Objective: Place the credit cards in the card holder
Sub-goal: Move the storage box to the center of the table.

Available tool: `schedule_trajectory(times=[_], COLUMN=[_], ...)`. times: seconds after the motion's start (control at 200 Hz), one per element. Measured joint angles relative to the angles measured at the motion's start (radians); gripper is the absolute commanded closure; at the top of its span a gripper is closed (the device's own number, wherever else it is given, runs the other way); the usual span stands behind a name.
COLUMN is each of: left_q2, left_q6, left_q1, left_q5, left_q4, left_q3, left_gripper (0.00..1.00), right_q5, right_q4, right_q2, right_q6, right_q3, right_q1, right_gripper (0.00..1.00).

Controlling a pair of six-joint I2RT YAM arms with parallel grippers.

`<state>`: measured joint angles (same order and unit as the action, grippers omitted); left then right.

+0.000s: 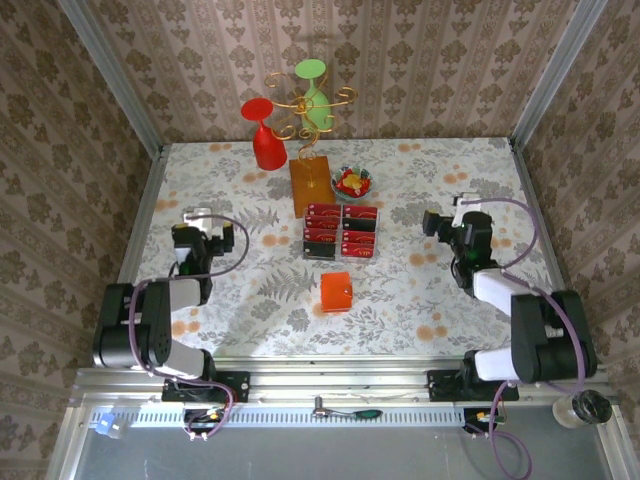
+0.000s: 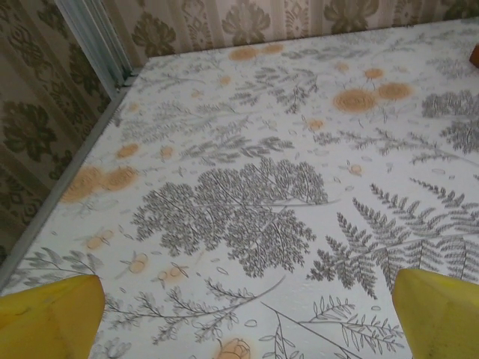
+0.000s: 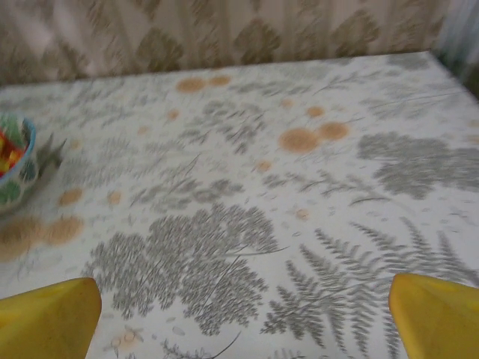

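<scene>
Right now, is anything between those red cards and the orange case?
Nothing visible does. Only bare tablecloth lies between the credit cards and the card holder; the wooden block and bowl stand behind the cards.

Patterned wallpaper (image 1: 400,60) in beige damask covers three walls around the tabletop (image 1: 250,300) — a white cloth printed with grey ferns and orange blossoms — under soft, even light.

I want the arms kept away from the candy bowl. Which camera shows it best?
Top external: the whole candy bowl sits there beside the wooden block, just beyond the credit cards. The right wrist view catches a cropped, blurry slice of its rim at the left edge. The left wrist view faces the tablecloth.
</scene>
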<state>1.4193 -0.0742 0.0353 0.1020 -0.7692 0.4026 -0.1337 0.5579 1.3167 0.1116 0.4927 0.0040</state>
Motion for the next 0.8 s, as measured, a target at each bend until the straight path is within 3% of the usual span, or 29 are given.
schedule_trajectory(times=[0.19,0.41,0.565,0.7,0.8], left_q2=[-0.150,-0.217,-0.169,-0.073,-0.002], left_q6=[0.079,0.271,0.360,0.401,0.431], left_q1=[0.024,0.140,0.282,0.385,0.423], left_q5=[0.028,0.055,0.072,0.112,0.143], left_q4=[0.240,0.506,0.623,0.693,0.744], left_q3=[0.137,0.280,0.286,0.287,0.304], left_gripper=[0.00,0.00,0.00,0.00,0.00], right_q5=[-0.122,0.001,0.159,0.225,0.240], right_q4=[-0.367,-0.631,-0.754,-0.801,-0.813], right_q2=[-0.156,-0.246,-0.249,-0.249,-0.249], right_q6=[0.251,0.406,0.418,0.432,0.463], right_q3=[0.196,0.272,0.238,0.162,0.092], right_q1=[-0.014,0.010,0.182,0.381,0.469], right_gripper=[0.00,0.01,0.07,0.10,0.11])
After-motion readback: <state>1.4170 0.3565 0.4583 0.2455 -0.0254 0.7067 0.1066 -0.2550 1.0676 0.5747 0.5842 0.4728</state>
